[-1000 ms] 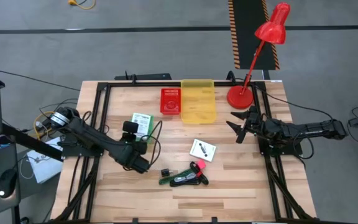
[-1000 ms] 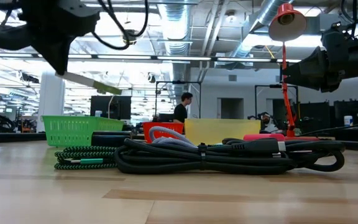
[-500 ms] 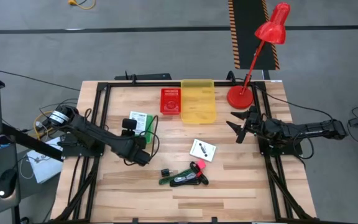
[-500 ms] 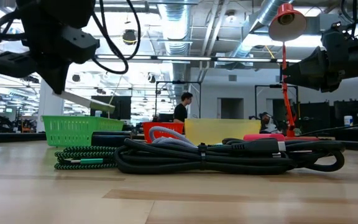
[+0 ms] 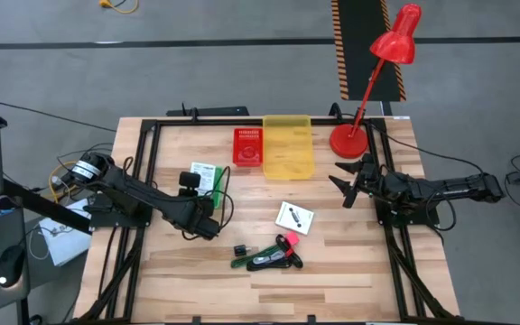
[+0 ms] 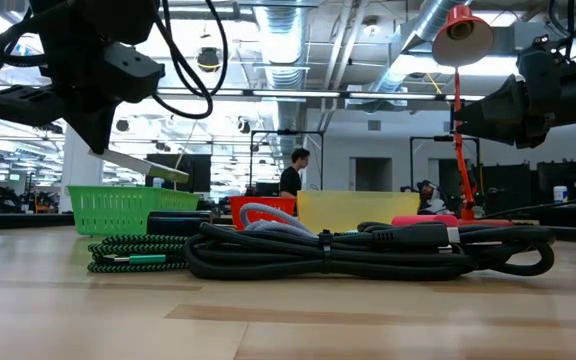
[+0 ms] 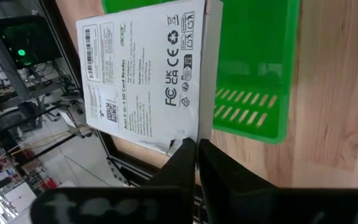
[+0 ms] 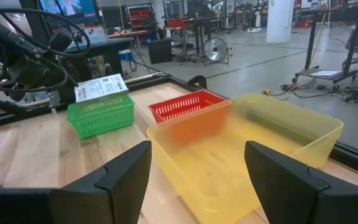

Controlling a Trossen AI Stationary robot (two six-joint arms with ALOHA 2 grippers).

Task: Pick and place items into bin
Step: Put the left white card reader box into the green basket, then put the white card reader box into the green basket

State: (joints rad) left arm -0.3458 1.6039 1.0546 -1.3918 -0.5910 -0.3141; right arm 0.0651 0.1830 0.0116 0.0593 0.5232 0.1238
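Note:
My left gripper (image 7: 196, 142) is shut on a flat white packet (image 7: 145, 68) printed with black text and marks. It holds the packet over a green bin (image 7: 253, 62) at the table's left. In the low view the packet (image 6: 143, 165) slants just above the bin (image 6: 118, 208). A white square packet (image 5: 295, 218), a black cable bundle (image 5: 273, 260), a pink-tipped piece (image 5: 289, 240), a green braided cable bundle and a tiny black block (image 5: 239, 249) lie on the table's near middle. My right gripper (image 5: 346, 181) waits open at the right edge. My left gripper pinches the white packet's near corner (image 7: 178, 138) between its two fingers, which slant down from the near right. The packet is lifted and tilted, its far end (image 6: 183, 177) lower, over the green bin. Whether it touches the bin's rim I cannot tell.
A red bin (image 5: 247, 146) and a yellow bin (image 5: 288, 146) stand side by side at the far middle. A red desk lamp (image 5: 359, 117) stands at the far right corner. A black frame rail (image 5: 152, 171) runs along the table's sides.
My left gripper has sunk with the white packet toward the green bin and shifted a little toward the table's far left. It stayed shut on the packet and has kept still for the last half second.

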